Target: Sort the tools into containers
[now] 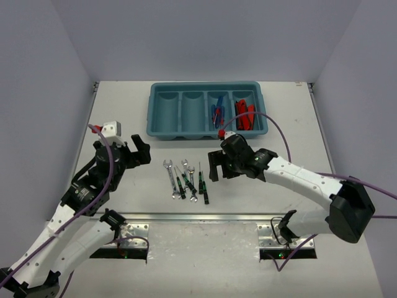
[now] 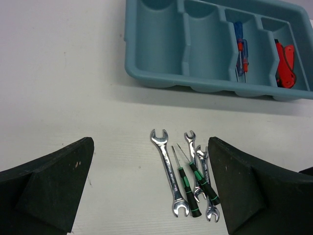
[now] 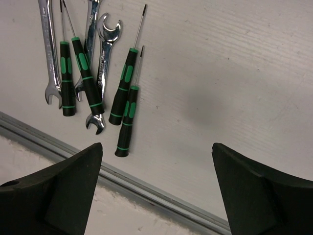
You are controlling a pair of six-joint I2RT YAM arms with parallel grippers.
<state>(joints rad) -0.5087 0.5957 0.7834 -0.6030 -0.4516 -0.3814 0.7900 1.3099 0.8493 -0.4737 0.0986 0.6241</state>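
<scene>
The tray (image 1: 208,112) sits at the far middle of the surface (image 1: 124,112), its four compartments side by side. Counting from the left, the third compartment holds the blue screwdrivers (image 1: 217,113) and the fourth holds the red knives (image 1: 245,116).

The other tools lie loose on the surface nearer the arms, well apart from the tray. They are three wrenches (image 1: 170,179) and four green drivers (image 1: 201,180), all lying roughly lengthwise toward the tray. In the right wrist view, two drivers lie across or against the wrenches. The other two lie close together just beside them, tips pointing away from the metal rail (image 3: 146,186) at the surface's near edge.

The left pincer (image 1: 141,151) hangs above the surface to the left of the cluster, its fingers wide apart and gripping nothing. Its camera looks over the wrenches toward the tray. The right pincer (image 1: 216,166) hangs just right of the cluster, on the near side of the tray, its fingers likewise spread and gripping nothing.
</scene>
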